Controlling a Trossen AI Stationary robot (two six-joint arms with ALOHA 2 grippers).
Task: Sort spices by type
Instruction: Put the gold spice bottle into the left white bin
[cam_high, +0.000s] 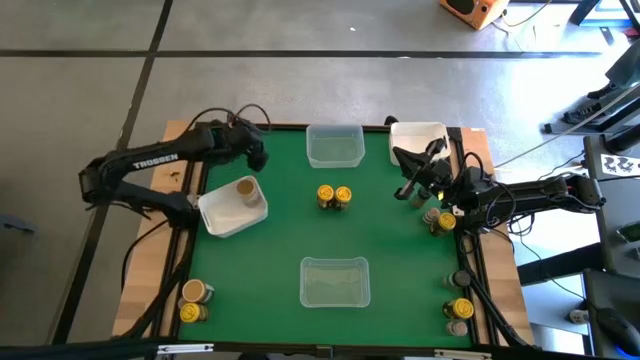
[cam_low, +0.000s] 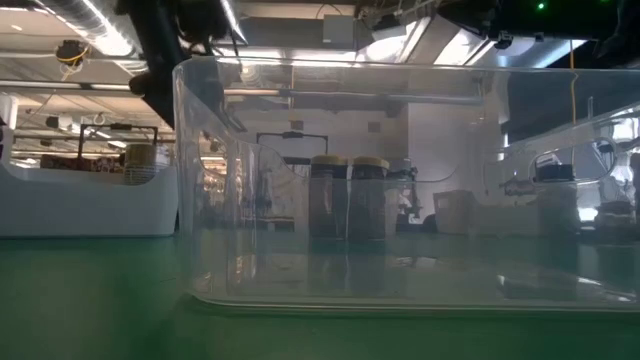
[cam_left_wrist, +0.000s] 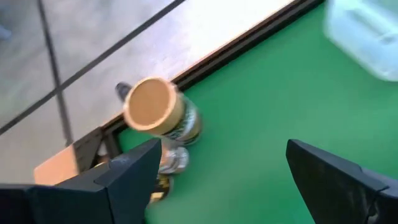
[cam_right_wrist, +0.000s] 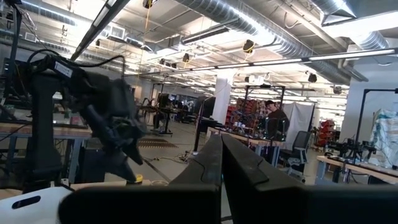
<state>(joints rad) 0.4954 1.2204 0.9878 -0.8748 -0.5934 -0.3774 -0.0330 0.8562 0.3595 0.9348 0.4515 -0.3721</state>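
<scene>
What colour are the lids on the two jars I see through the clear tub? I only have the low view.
Observer: Both jars have bright yellow lids.
Operator: Is the left gripper carrying anything?
Observer: No. The left gripper hovers near the back-left corner of the table, fingers open and empty.
Operator: And the right one?
Observer: The right gripper has its fingers pressed shut with nothing between them.
</scene>
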